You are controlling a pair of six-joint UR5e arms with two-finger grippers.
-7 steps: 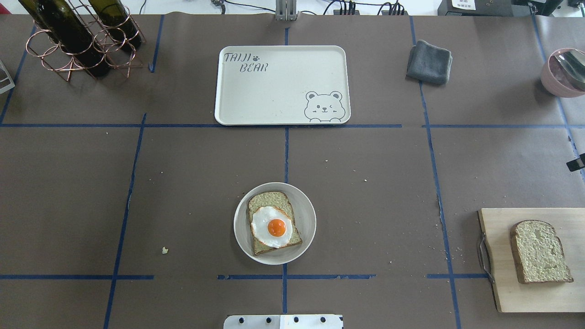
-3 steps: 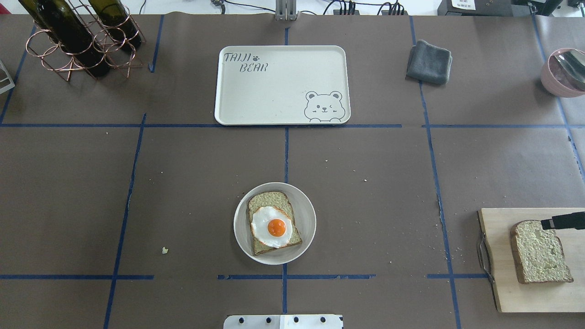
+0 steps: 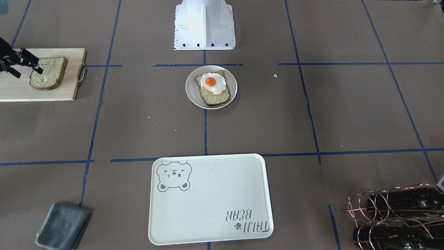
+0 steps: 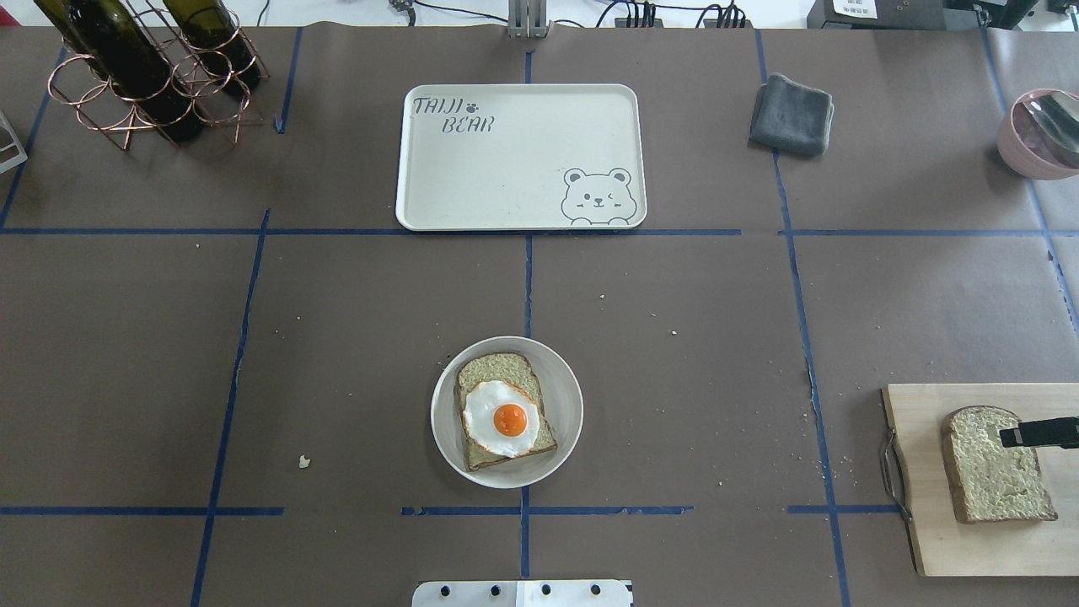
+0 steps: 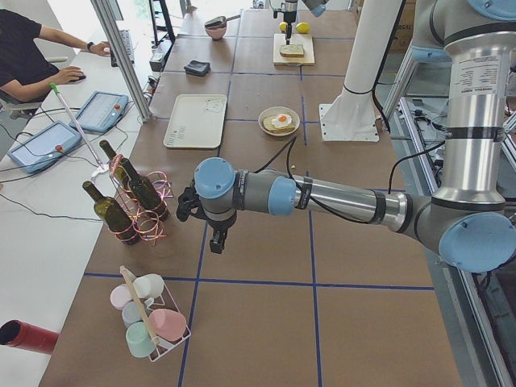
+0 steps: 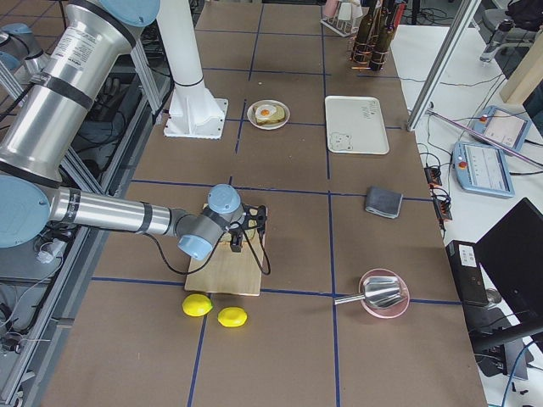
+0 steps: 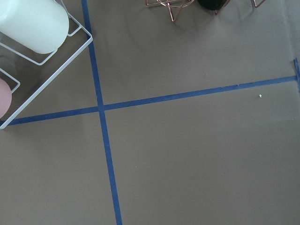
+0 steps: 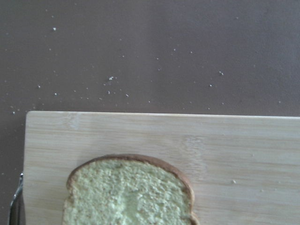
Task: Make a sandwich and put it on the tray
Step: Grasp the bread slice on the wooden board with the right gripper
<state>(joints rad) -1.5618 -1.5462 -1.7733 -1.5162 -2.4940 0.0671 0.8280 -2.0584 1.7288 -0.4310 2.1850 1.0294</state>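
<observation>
While one slice (image 4: 485, 371) with the egg (image 4: 501, 419) on it sits on the plate (image 4: 565, 396) at mid-desk (image 4: 674, 379), the second slice (image 4: 990, 476) lies uncovered on the board (image 4: 927, 523) at the robot's right, so the sandwich looks about half built. Topping it and carrying it to the tray (image 4: 523, 160), which holds nothing on the far side, is left to do. The right fingers (image 4: 1033, 433) hang over the second slice's far part, apparently spread and holding nothing. The left fingers (image 5: 218, 240) hang well off near the bottle rack (image 5: 137, 201); they are wide apart. The second slice lies flat, its long axis running away from the robot. Its rounded top points to the far side and leans slightly to the robot's left.
</observation>
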